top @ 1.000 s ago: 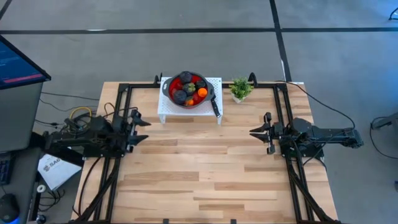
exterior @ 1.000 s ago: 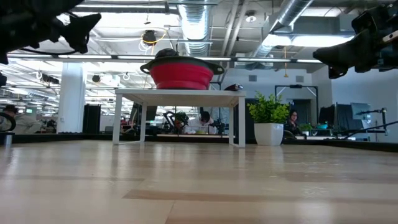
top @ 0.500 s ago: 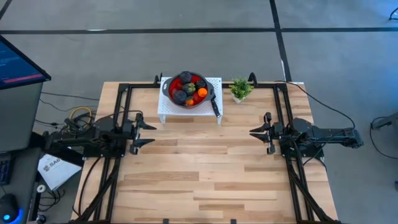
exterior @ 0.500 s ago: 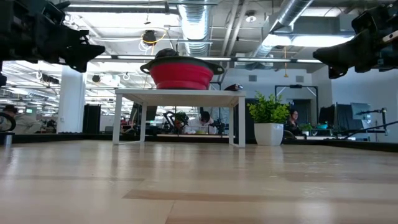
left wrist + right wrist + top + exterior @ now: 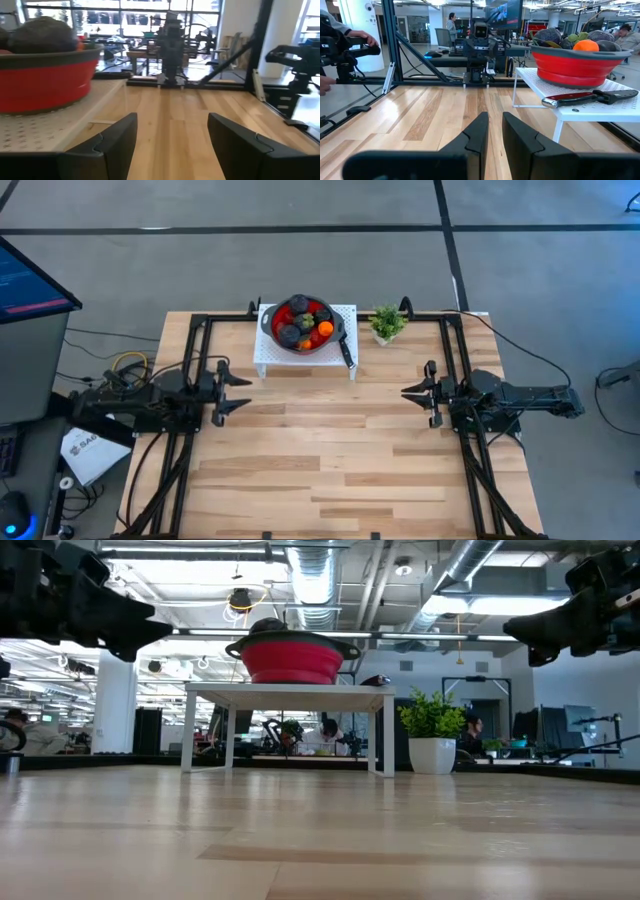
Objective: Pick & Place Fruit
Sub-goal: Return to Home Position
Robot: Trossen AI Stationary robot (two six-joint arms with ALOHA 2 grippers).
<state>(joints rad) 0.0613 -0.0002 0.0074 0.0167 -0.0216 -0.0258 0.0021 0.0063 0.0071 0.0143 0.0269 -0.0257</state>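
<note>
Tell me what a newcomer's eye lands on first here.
The red bowl, heaped with fruit, sits on the white shelf at the far edge of the table, with the black knife lying beside it on the shelf. The left hand and right hand hover empty at opposite sides of the table.

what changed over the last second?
The left gripper, open, edged toward the middle of the table and dipped lower in the low view. Nothing grabbed or released. The right gripper, red bowl of fruit, black knife on the shelf and plant stayed put.
</note>
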